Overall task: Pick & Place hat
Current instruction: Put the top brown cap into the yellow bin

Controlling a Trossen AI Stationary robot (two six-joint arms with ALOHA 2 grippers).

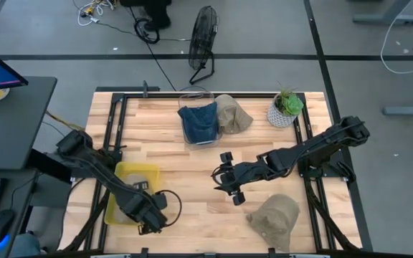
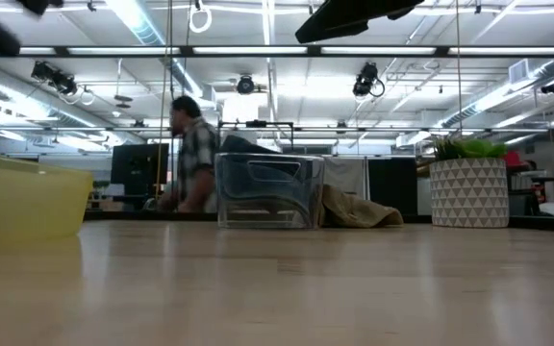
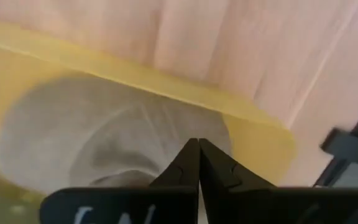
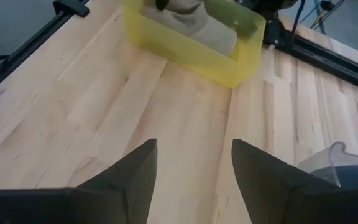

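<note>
A yellow bin [image 1: 124,172] stands at the table's near left, and a pale beige hat [image 3: 73,137] lies on its floor, also visible in the right wrist view as the hat [image 4: 197,28]. My left gripper [image 3: 198,144] hangs shut over this hat inside the bin [image 3: 166,87], with nothing between its fingers. A second khaki hat [image 1: 274,218] lies flat on the table near the near right edge. My right gripper [image 1: 224,179] hovers open over the table's middle, to the far left of that hat, facing the yellow bin [image 4: 229,68].
A clear bin [image 1: 198,118] holding a blue hat stands at the far middle, with another khaki hat [image 1: 234,115] leaning against its right side. A potted plant [image 1: 287,109] stands at the far right. Bare wood lies between the bins. A person [image 2: 195,163] is behind the table.
</note>
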